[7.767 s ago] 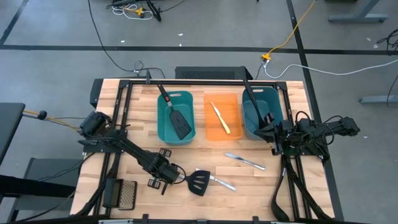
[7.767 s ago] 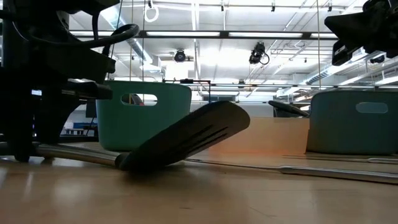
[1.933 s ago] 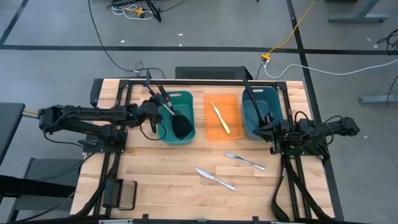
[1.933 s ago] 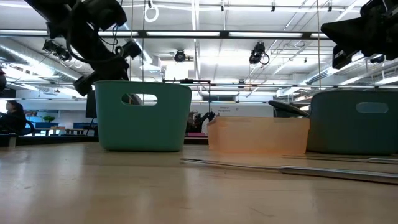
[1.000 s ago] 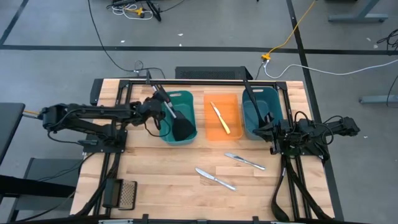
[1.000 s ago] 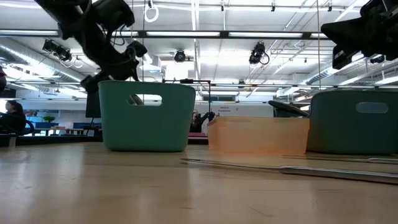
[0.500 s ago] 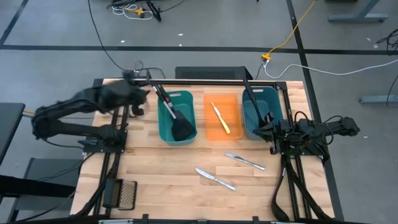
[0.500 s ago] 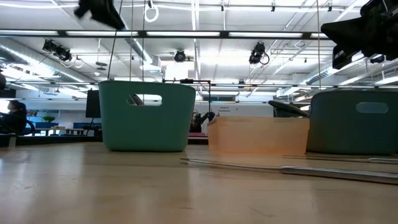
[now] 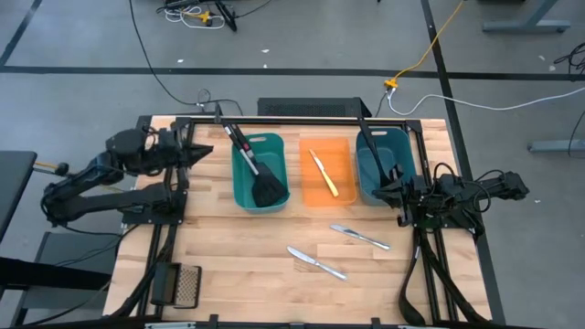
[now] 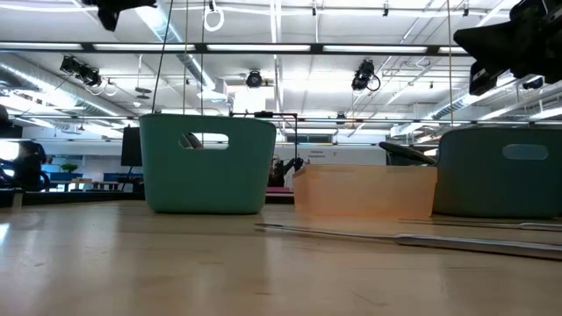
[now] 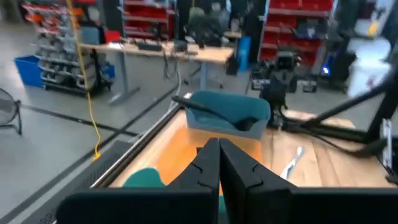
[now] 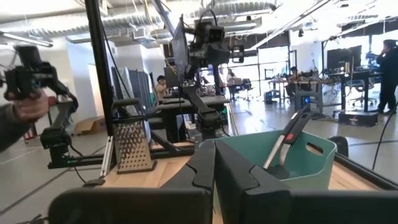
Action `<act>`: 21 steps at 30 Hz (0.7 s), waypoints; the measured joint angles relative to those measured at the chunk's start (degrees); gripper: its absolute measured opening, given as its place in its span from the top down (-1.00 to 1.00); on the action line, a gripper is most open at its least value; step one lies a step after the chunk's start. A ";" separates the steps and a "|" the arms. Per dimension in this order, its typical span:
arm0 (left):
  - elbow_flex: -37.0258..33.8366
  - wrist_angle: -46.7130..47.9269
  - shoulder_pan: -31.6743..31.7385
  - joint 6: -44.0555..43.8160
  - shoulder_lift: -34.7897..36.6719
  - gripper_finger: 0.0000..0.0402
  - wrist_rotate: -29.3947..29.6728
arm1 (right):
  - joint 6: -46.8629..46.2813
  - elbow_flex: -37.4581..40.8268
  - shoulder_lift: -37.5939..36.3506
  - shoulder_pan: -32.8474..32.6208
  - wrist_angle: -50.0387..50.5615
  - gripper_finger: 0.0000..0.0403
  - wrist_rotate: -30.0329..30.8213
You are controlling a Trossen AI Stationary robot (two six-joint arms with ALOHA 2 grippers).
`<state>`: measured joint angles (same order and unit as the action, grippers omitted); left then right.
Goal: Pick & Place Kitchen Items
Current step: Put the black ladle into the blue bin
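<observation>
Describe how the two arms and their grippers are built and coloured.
Both arms are dark, near-black jointed links mounted on black frame rails at the table's sides. The left arm has chunky rounded joint housings; the right arm carries looped black cables around its wrist. The left gripper and the right gripper each have two flat, matte black angular fingers tapering to the tips. No markings are visible.

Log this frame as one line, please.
left gripper: shut, empty, beside left teal bin | right gripper: shut, waiting | two table knives on table
</observation>
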<state>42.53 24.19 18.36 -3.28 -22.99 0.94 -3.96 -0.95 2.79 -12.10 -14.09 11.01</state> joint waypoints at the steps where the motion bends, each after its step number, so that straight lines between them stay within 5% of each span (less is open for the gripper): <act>1: -1.98 -1.69 -0.01 -0.68 1.90 0.98 0.34 | -0.26 0.00 -0.02 0.00 0.00 0.93 -0.05; 10: -16.61 -14.47 -2.02 -4.03 12.78 0.99 -4.04 | -0.70 0.00 0.00 0.00 0.15 0.93 0.00; 21: -25.58 -25.35 -2.61 -2.71 13.29 0.99 -5.06 | -1.01 0.00 0.00 -0.01 0.52 0.93 1.51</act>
<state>16.95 -1.16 15.75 -5.99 -9.70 -4.12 -4.97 -0.95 2.79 -12.11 -13.56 12.52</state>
